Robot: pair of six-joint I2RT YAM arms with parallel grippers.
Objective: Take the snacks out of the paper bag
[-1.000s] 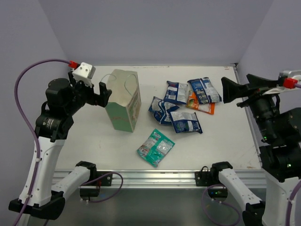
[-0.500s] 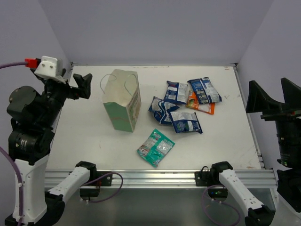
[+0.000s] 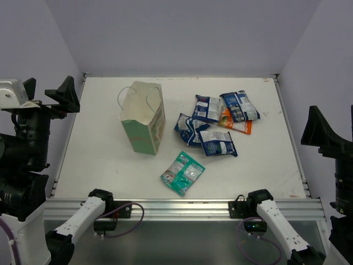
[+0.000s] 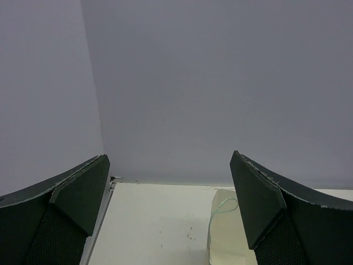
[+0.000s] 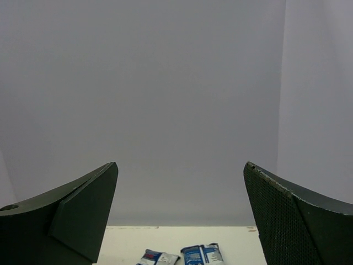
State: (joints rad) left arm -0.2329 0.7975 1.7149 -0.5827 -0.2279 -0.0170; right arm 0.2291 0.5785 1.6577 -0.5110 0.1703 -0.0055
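Left gripper (image 4: 169, 157) wide open, holding nothing, up high at the left edge of the top view, off the table's (image 3: 259, 165) left side. Right gripper (image 5: 181, 165) same: wide open, empty, at the right edge, partly cut off. Snacks (image 3: 218, 142) lie flat on the table, well apart from both grippers. Teal packet (image 3: 182, 173) sits lowest, centre frame, near the front rail. Paper bag (image 3: 144, 124) stands upright left of centre, mouth open, handles up, between the left gripper and the other packets. Blue-and-white packets (image 3: 190, 128) overlap right of the bag. Orange packet (image 3: 238, 127) is tucked under them, upper right. Left wrist view catches the bag rim at the bottom edge; right wrist view shows blue packets at the bottom edge.
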